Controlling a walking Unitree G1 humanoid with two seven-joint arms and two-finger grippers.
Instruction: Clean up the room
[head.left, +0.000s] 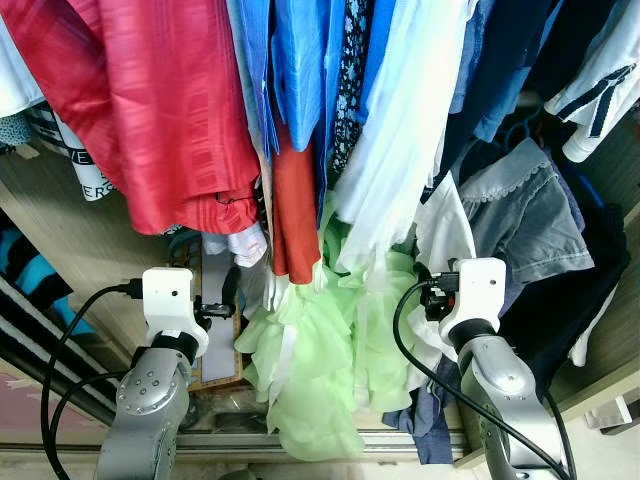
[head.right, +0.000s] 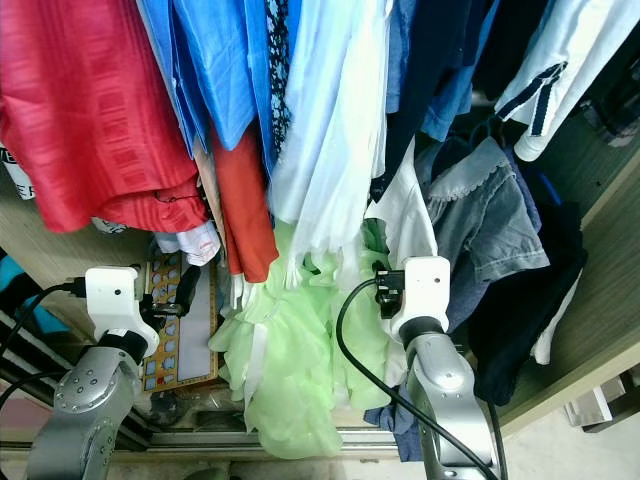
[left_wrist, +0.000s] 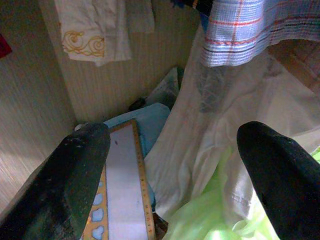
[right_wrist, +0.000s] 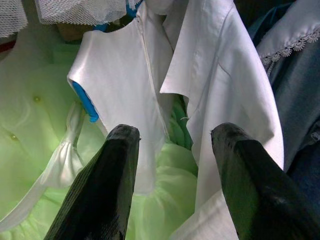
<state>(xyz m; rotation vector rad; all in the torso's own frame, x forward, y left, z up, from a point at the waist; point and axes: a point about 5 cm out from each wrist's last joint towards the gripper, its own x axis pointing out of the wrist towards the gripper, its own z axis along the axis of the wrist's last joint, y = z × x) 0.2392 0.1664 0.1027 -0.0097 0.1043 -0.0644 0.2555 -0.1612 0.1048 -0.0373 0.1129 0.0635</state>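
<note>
Wardrobe packed w/ hanging clothes: red garment (head.left: 150, 110), blue shirts (head.left: 290, 60), pale green dress (head.left: 320, 370) low at centre. Left gripper (left_wrist: 170, 175) fingers spread, empty, near framed board (left_wrist: 120, 200) on wardrobe floor. Right gripper (right_wrist: 172, 175) spread, empty, facing white shirt (right_wrist: 220, 85) beside green dress.

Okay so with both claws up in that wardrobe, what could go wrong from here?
The right claw is open against the white blouse; closing may snag it and drag it off its hanger. The left claw, open above the framed board, might knock it. The cables could catch the green dress.
</note>
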